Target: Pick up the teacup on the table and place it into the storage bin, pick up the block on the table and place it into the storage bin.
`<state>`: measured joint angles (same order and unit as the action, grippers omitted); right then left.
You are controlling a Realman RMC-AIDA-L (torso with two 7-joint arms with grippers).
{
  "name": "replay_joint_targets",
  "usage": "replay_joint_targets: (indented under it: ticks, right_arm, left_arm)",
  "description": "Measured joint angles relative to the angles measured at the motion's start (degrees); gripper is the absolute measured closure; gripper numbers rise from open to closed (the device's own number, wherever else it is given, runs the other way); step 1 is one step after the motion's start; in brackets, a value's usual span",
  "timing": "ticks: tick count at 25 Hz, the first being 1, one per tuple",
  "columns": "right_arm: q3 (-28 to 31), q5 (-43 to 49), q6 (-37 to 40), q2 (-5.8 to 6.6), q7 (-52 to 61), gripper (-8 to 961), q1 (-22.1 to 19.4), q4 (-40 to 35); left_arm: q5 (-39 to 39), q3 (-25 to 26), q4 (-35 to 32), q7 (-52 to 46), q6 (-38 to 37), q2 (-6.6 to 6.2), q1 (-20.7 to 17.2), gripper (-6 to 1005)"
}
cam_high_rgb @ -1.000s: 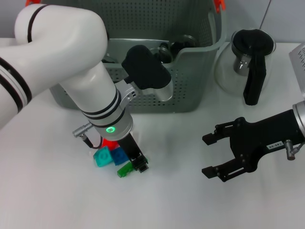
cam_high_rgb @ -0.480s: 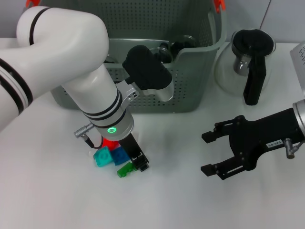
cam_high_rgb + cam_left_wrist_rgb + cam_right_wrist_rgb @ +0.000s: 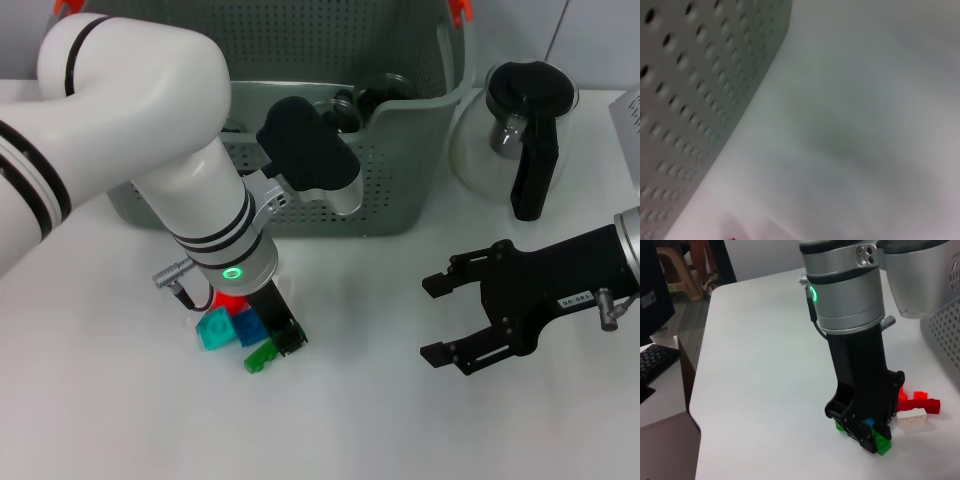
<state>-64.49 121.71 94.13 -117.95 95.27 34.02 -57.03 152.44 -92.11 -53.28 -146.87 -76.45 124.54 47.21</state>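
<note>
Left gripper: you see the left gripper (image 3: 278, 340) pointing straight down at the white table (image 3: 360, 420), its black tips among the cluster of blocks in front of the storage bin. In the right wrist view its fingers (image 3: 875, 442) stand close together around a green block (image 3: 883, 446), with a bit of blue between them; you cannot tell for sure whether they pinch it or only bracket it.

Green block: a small bright green studded brick (image 3: 261, 356), lying on the table at the gripper's tips, on the near edge of the cluster.

Other blocks: a teal block (image 3: 214, 329) and a blue block (image 3: 251, 329) sit just beside the green one; a red block (image 3: 230, 302) lies behind them under the wrist. The right wrist view also shows a white brick (image 3: 911, 418) touching the red pieces.

Storage bin: a grey-green perforated plastic basket (image 3: 400, 140) with an orange-red clip (image 3: 458, 9) at its rim, standing behind the blocks; dark items lie inside, too hidden to name.

Right gripper: the right gripper (image 3: 440, 320) hovers over bare table on your right, well apart from the blocks, jaws spread wide and empty.

Glass teapot: a clear pot with black lid and handle (image 3: 520, 130) stands just right of the bin.
</note>
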Motion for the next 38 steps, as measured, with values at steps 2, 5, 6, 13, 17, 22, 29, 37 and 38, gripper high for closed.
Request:
replay_joint_targets:
  ticks: [2, 5, 6, 13, 17, 22, 29, 37, 38]
  right_arm:
    - [0.03, 0.00, 0.00, 0.00, 0.00, 75, 0.00, -0.01]
    - [0.21, -0.02, 0.00, 0.00, 0.00, 76, 0.00, -0.02]
    - [0.37, -0.02, 0.00, 0.00, 0.00, 76, 0.00, -0.02]
    - [0.73, -0.04, 0.00, 0.15, -0.07, 75, 0.05, -0.09]
    - [0.84, -0.09, 0.00, 0.28, -0.43, 75, 0.22, 0.08]
    - [1.75, 0.11, 0.23, 0.47, -0.62, 76, 0.33, 0.28]
    - [2.19, 0.26, 0.58, 0.62, -0.70, 75, 0.91, 0.11]
    - [2.06, 0.29, 0.54, 0.53, -0.54, 76, 2.07, 0.30]
    - [2.00, 0.29, 0.50, 0.53, -0.49, 76, 2.15, 0.30]
  left_arm:
    - [0.13, -0.02, -0.14, 0.00, -0.16, 0.00, -0.01, 808]
    - [0.30, 0.11, -0.87, 0.00, -1.02, -0.06, -0.02, 812]
    - [0.31, 0.21, -1.25, 0.01, -1.46, -0.08, -0.01, 814]
    - [0.31, 4.64, -10.81, 0.52, -9.16, -0.26, -0.72, 791]
    - [-0.11, 8.96, -16.94, 1.42, -13.33, -0.39, -1.83, 775]
    - [-4.42, 22.56, -26.55, 5.11, -19.77, -0.54, -3.50, 755]
    - [-14.81, 41.84, -29.86, 8.41, -22.73, -5.78, -1.79, 728]
    - [-13.07, 46.91, -12.39, 8.57, -7.53, -12.65, 3.31, 696]
    - [-12.33, 46.94, -10.23, 8.57, -6.18, -13.05, 4.03, 692]
